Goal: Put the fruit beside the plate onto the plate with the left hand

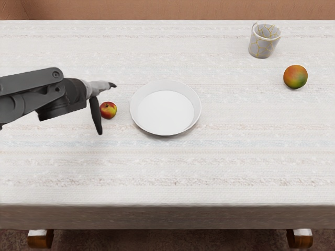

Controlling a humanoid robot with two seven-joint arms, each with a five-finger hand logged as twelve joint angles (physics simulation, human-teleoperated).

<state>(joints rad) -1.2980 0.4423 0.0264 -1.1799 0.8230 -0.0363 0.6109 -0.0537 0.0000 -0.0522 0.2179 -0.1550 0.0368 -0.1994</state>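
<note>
A small red-and-yellow apple (108,110) lies on the table just left of a white plate (193,99), a small gap apart from its rim. The plate holds nothing. My left hand (99,102) comes in from the left edge and sits right beside the apple on its left. Its fingers are spread: one dark finger (96,117) points down along the apple's left side, another points right above it. The fingers hold nothing. The right arm does not show.
A white mug with a yellow crackle pattern (264,40) stands at the back right. A larger orange-green fruit (295,77) lies near the right edge, far from the plate. The table's front edge runs along the bottom.
</note>
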